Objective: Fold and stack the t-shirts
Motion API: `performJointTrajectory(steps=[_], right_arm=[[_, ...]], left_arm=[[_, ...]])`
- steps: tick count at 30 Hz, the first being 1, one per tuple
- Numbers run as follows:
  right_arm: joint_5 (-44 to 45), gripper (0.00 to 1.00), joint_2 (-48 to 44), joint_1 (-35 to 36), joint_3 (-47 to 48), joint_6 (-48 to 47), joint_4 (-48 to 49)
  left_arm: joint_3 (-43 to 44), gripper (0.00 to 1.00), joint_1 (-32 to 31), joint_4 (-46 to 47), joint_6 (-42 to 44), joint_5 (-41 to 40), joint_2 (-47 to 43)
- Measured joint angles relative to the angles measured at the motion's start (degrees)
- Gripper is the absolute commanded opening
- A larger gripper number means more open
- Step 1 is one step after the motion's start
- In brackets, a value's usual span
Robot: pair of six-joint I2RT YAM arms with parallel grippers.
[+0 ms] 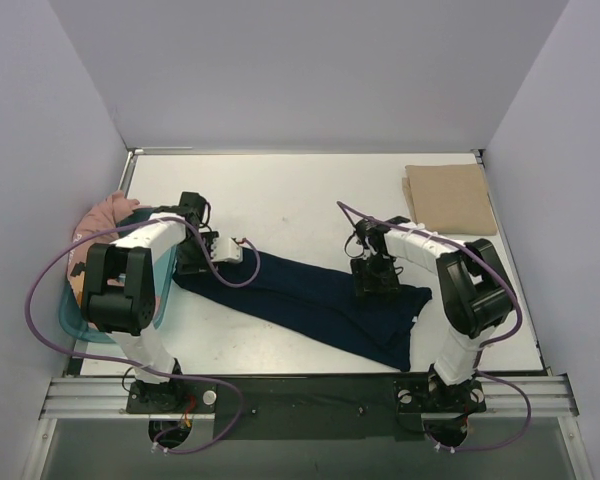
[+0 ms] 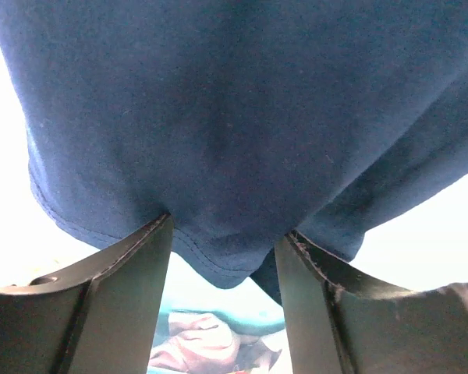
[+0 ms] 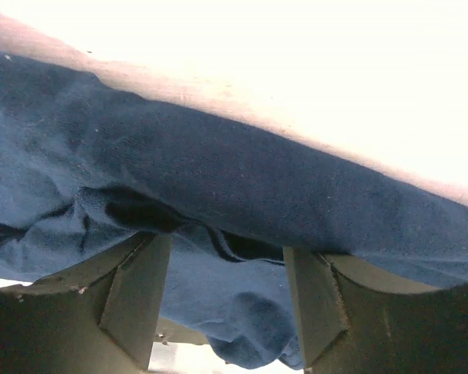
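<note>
Closest thing in both wrist views is the dark fingers (image 2: 125,296) poking up from the bottom edge, so I'm starting there. On the left wrist cam, the left gripper (image 2: 226,231) has a fold of the navy t-shirt (image 2: 242,117) lying between its two fingers. The hem sags down into the gap, and the cloth covers pretty much everything above the fingertips. Looks like it's still closing on the fabric to me. Below that gripper, past the hem, you can see a bit of the teal tub (image 2: 218,300) with the pink t-shirt (image 2: 191,343) crumpled inside it.

Right wrist cam is the same story. The right gripper (image 3: 226,248) is still closing on a bunched-up wad of navy, and a thick rolled ridge of it runs across just above the tips. I'd call that one not gripping yet either.

From the overhead cam, the navy shirt is a long rumpled band on the white table (image 1: 300,195), stretched from one gripper to the other. A bit more of it spills past the right gripper, back toward that arm's base. The tub sits just to the outer side of the left gripper, right by that arm's elbow, with the pink shirt heaped over its far end.

The tan t-shirt (image 1: 450,198) is folded flat, well away from the right gripper. It lies farther out and off to that gripper's right, near the back corner, and it isn't touching the navy one. Purple cables (image 1: 40,300) loop off both arms.
</note>
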Motion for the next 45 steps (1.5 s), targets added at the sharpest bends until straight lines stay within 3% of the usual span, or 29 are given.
performJointTrajectory(steps=[2,4,8,11,16,26,37,45], right_arm=[[0.0,0.26,0.48,0.22,0.55,-0.76,-0.26],[-0.02,0.14,0.5,0.55,0.83,-1.2,-0.07],[-0.07,0.07,0.39,1.18,0.9,-1.07,0.17],[0.0,0.06,-0.15,1.25,0.87,-1.01,0.07],[0.15,0.0,-2.62,1.22,0.87,-0.9,-1.05],[2.54,0.0,-5.97,1.22,1.68,0.15,-5.95],[8.33,0.0,-8.37,-2.62,12.0,-1.09,-12.39],[10.19,0.0,-11.47,-5.6,16.76,-4.26,-14.73]], left_arm=[[-0.31,0.54,0.17,1.31,0.17,-0.61,0.0],[-0.59,0.45,0.17,2.8,0.37,-1.14,0.0],[-1.62,0.24,0.17,5.16,0.81,-2.03,0.0],[-1.7,0.0,0.17,5.64,0.87,-2.34,0.0],[-1.53,0.0,0.17,5.75,0.59,-2.43,0.0],[4.7,0.0,0.15,7.54,-4.48,-2.01,0.0],[7.98,0.0,-2.51,27.12,-14.1,-1.92,1.4],[8.5,0.0,-5.01,38.51,-15.63,-2.34,5.11]])
